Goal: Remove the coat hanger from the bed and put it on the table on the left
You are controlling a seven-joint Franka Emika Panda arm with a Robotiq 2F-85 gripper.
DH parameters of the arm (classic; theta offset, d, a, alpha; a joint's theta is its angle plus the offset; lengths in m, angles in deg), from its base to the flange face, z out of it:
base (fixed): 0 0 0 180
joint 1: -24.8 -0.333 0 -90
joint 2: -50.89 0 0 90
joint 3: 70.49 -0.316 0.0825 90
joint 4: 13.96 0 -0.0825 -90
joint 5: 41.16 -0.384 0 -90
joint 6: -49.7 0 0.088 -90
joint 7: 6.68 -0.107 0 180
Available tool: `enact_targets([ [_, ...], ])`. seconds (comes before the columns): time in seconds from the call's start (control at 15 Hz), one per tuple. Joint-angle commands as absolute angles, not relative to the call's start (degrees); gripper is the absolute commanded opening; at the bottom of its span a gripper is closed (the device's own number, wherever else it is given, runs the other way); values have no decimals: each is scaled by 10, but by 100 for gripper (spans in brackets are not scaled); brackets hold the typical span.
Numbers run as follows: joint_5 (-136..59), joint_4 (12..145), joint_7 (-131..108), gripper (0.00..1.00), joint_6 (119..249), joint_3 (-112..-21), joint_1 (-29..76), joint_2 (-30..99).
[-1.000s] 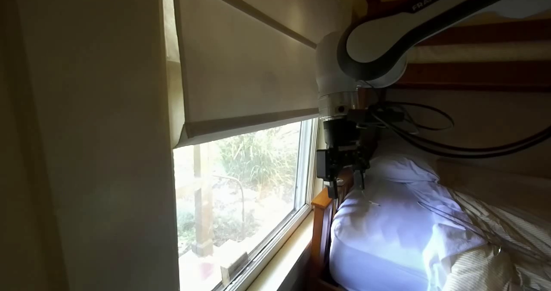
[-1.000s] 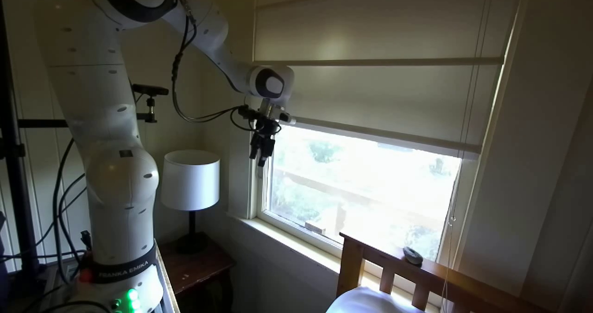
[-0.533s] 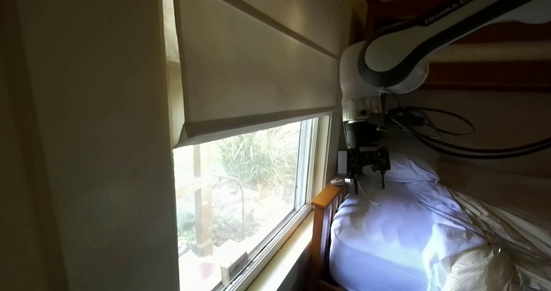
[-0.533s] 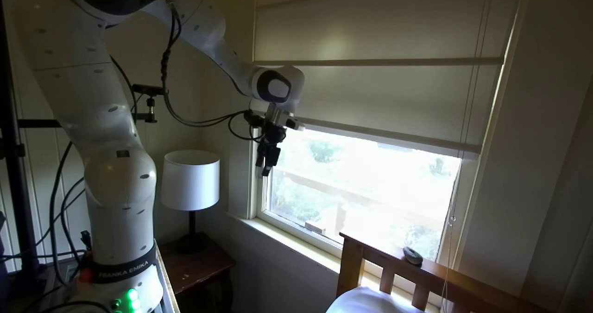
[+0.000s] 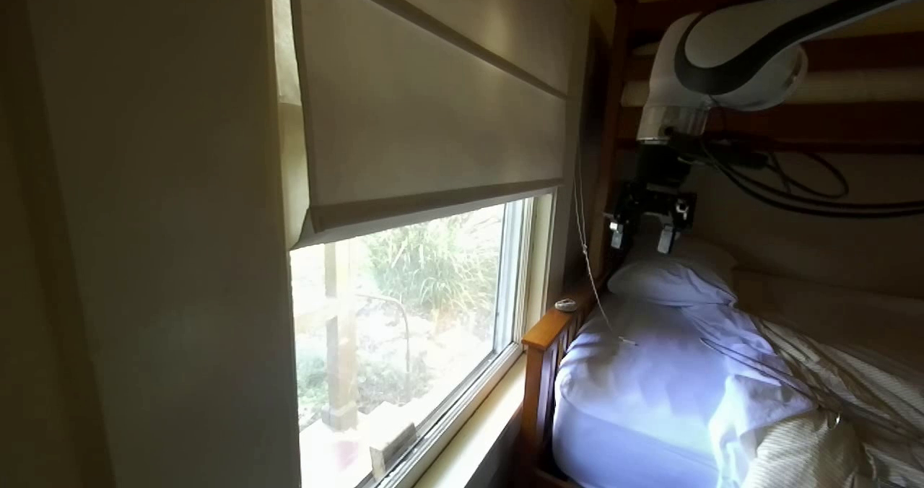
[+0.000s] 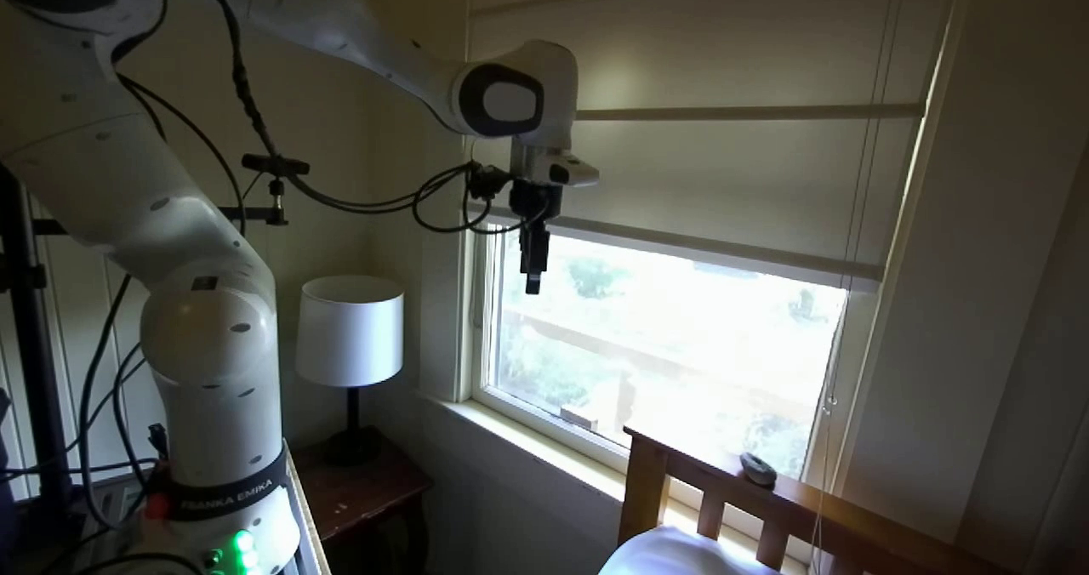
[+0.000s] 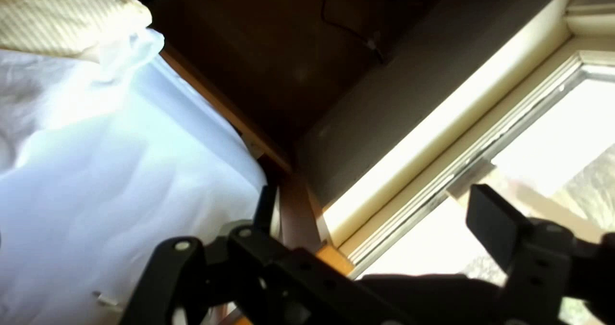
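No coat hanger can be made out in any view. The bed (image 5: 628, 401) has rumpled white bedding and an orange-brown wooden end rail. Its post shows in an exterior view (image 6: 645, 481), and its white sheet fills the left of the wrist view (image 7: 96, 195). A dark red-brown table (image 6: 374, 494) stands in the corner beside the robot base. My gripper (image 5: 642, 237) hangs fingers down above the pillow end of the bed, well clear of the bedding. It also shows in an exterior view (image 6: 533, 284) before the window. In the wrist view its fingers (image 7: 379, 214) are wide apart with nothing between them.
A white lamp (image 6: 350, 333) stands on the table. A grey stone-like object (image 6: 757, 470) sits on the bed rail. A thin blind cord (image 5: 586, 253) hangs down to the sheet. The window sill (image 6: 536, 447) and blind (image 6: 723, 184) are behind the gripper.
The gripper has moved right in both exterior views, then risen, and has turned somewhat. The blind cord and pillow behind it are now uncovered. The bed and table have not changed.
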State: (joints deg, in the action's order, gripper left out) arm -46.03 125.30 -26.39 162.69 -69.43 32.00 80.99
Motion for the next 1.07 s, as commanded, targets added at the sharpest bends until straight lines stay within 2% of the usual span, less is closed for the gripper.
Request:
enact_targets([
  [0.0, -424, 1200, -356, 100, 1581, -714, 364, 843],
  [0.4, -436, 1204, -340, 100, 1590, -707, 359, 843],
  [1.0, -212, 1152, -206, 100, 1697, -660, 415, 844],
])
